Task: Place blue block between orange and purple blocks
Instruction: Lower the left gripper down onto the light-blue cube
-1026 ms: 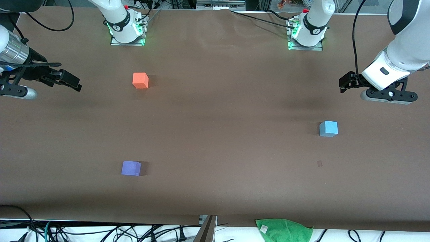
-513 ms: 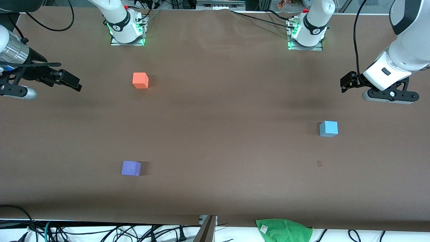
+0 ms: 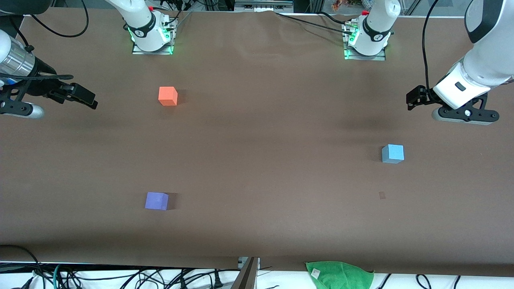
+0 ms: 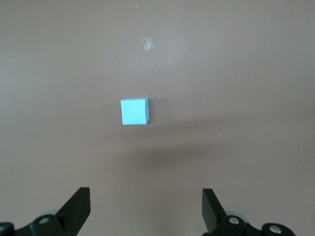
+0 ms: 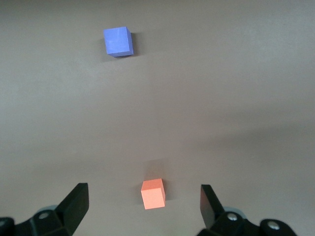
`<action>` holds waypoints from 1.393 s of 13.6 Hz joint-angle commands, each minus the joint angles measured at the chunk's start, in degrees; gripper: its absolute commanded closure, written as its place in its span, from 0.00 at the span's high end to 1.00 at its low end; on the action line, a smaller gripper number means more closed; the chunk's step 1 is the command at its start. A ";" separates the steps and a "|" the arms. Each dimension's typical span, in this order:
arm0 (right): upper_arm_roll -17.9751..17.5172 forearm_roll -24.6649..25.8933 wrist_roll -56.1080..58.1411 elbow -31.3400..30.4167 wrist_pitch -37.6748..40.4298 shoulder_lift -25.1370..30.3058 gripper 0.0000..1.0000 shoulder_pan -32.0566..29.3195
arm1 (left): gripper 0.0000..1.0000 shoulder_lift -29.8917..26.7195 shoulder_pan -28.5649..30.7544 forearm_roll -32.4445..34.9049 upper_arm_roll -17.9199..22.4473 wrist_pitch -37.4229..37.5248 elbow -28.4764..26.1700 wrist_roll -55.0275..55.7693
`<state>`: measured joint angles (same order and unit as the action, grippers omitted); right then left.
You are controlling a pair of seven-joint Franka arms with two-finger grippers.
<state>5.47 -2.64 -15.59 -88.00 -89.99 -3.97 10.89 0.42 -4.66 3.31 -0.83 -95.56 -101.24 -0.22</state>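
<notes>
Front view shows the blue block resting alone on the brown surface toward the left arm's end. The orange block and the purple block sit toward the right arm's end, well apart from each other, the purple one nearer the front camera. The gap between them holds nothing. A green cloth lies at the surface's edge nearest the camera.

The left tool hangs in the air over the surface's end, near the blue block but not over it. In the left wrist view its fingers are spread wide with nothing between them, and the blue block lies ahead of them.

The right tool waits over its own end, also spread wide and holding nothing, as its fingers show in the right wrist view.
</notes>
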 commanded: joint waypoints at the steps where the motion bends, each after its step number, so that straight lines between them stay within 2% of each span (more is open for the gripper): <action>1: 0.06 -0.97 0.21 0.37 0.07 0.19 1.00 -0.08 | 1.00 3.78 0.88 -0.50 0.03 1.08 0.79 -0.31; 3: 0.15 -0.97 0.21 0.37 0.07 0.19 1.00 -0.08 | 1.00 7.38 1.41 -0.32 0.03 0.20 0.87 -0.48; 9: 0.06 -0.97 0.21 0.37 -0.01 0.19 1.00 0.01 | 1.00 19.16 6.58 -0.14 0.03 -16.21 0.08 -3.81; 11: 0.06 -0.97 0.21 0.37 -0.01 0.19 1.00 0.01 | 1.00 22.24 7.56 -0.14 0.03 -18.87 -0.70 -7.32; 15: 0.15 -0.97 0.30 0.37 -0.01 0.19 1.00 -0.08 | 1.00 25.59 7.21 -0.06 -0.05 -20.45 -2.37 -8.31; 19: 0.24 -0.97 0.30 0.37 -0.01 0.19 1.00 -0.08 | 1.00 28.84 7.48 2.76 -0.05 -28.96 -6.15 -8.31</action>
<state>5.52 -2.64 -15.59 -87.99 -90.00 -3.97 10.88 28.41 2.73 4.65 -0.91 -120.38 -105.03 -7.30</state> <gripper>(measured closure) 0.000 0.000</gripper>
